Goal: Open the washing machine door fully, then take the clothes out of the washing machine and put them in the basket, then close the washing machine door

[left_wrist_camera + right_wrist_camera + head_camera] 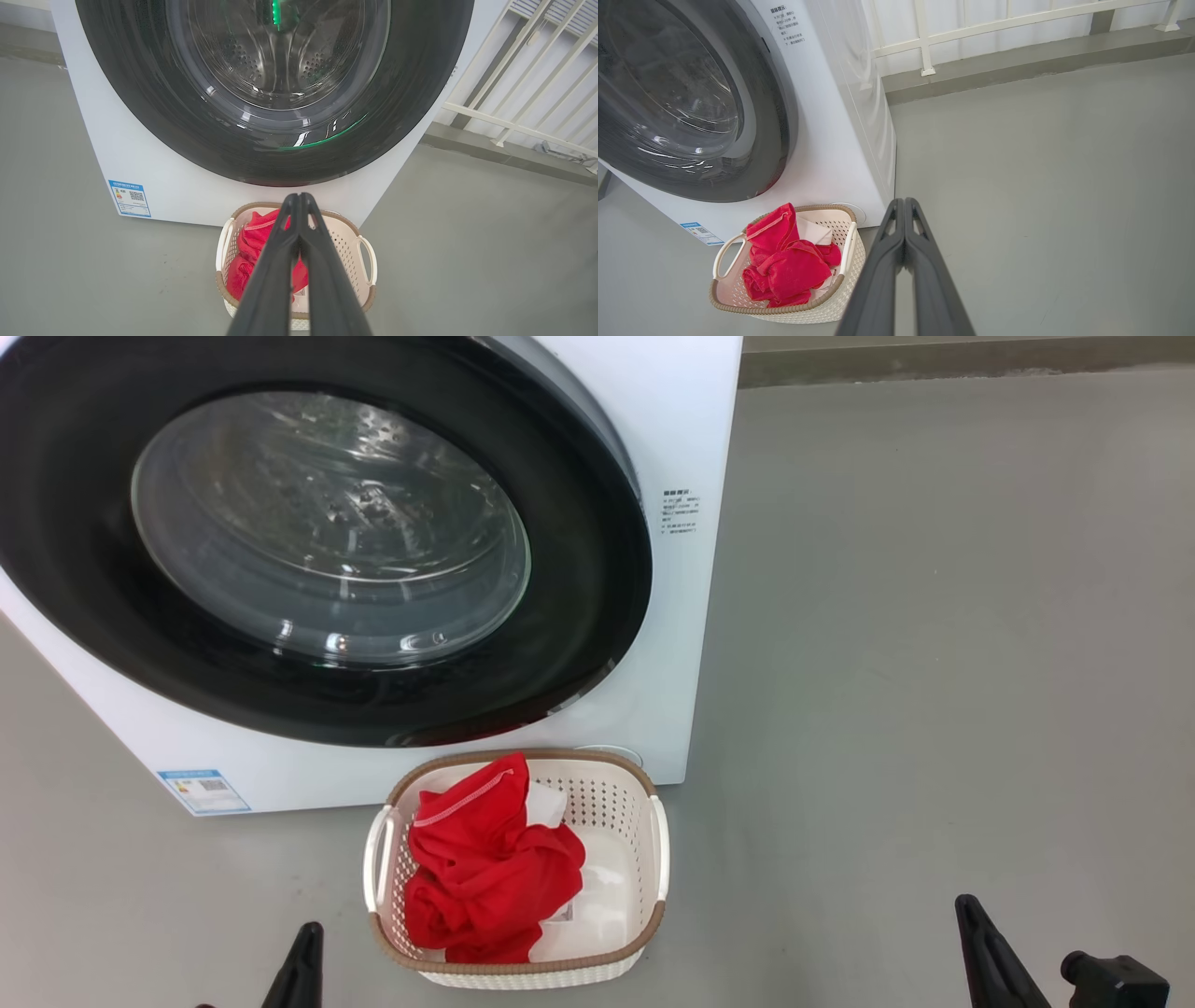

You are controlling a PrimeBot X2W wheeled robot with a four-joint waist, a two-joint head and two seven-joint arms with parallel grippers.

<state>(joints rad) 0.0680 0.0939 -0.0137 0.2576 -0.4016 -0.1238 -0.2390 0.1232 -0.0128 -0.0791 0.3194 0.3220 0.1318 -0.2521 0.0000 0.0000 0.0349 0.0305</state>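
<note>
The white washing machine (672,448) stands with its door (579,569) shut flat against the front; behind the glass I see the steel drum. The cream basket (616,775) sits on the floor right in front of it, and the red clothes (485,877) lie bunched in its left half. My left gripper (297,198) is shut and empty, hovering just short of the basket (348,247) and clothes (247,252). My right gripper (903,203) is also shut and empty, off to the right of the basket (850,261). Both dark tips, left gripper (303,952) and right gripper (971,924), rise at the bottom of the head view.
Grey floor (934,663) spreads wide to the right of the machine. A white railing (924,42) on a low grey kerb (1017,60) runs behind it. A blue sticker (203,791) marks the machine's lower left corner.
</note>
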